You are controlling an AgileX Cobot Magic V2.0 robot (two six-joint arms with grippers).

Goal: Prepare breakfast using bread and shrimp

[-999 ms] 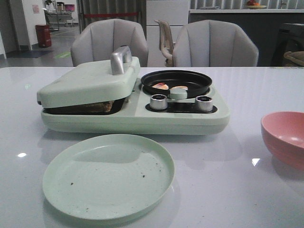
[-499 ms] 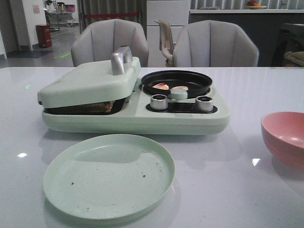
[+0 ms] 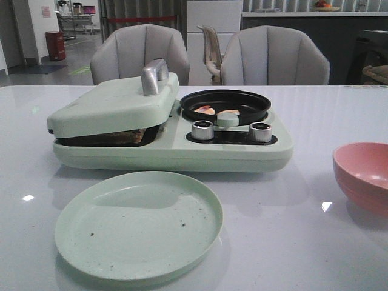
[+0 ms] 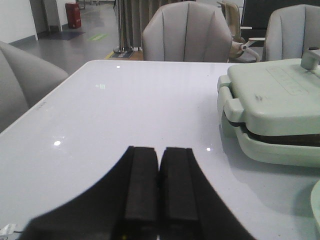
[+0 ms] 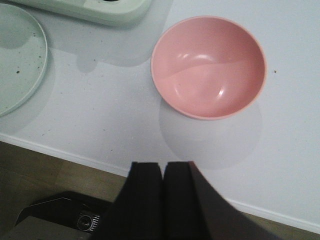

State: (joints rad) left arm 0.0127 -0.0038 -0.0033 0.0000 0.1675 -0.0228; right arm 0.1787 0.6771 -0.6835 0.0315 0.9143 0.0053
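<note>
A pale green breakfast maker (image 3: 170,151) stands mid-table with its grill lid (image 3: 115,103) lowered. Brown bread (image 3: 124,136) shows in the gap under that lid. Two pale pink-orange shrimp (image 3: 205,110) lie in the black round pan (image 3: 225,104) on the maker's right side. Neither arm appears in the front view. My left gripper (image 4: 159,150) is shut and empty, low over bare table left of the maker (image 4: 272,115). My right gripper (image 5: 163,166) is shut and empty, at the table's near edge below the pink bowl (image 5: 209,65).
An empty pale green plate (image 3: 138,224) with dark crumbs lies in front of the maker. The empty pink bowl (image 3: 364,176) sits at the right. Two silver knobs (image 3: 202,130) face front. Two grey chairs (image 3: 140,53) stand behind the table.
The grill lid has not moved. My left gripper has moved lower and to a new spot.
</note>
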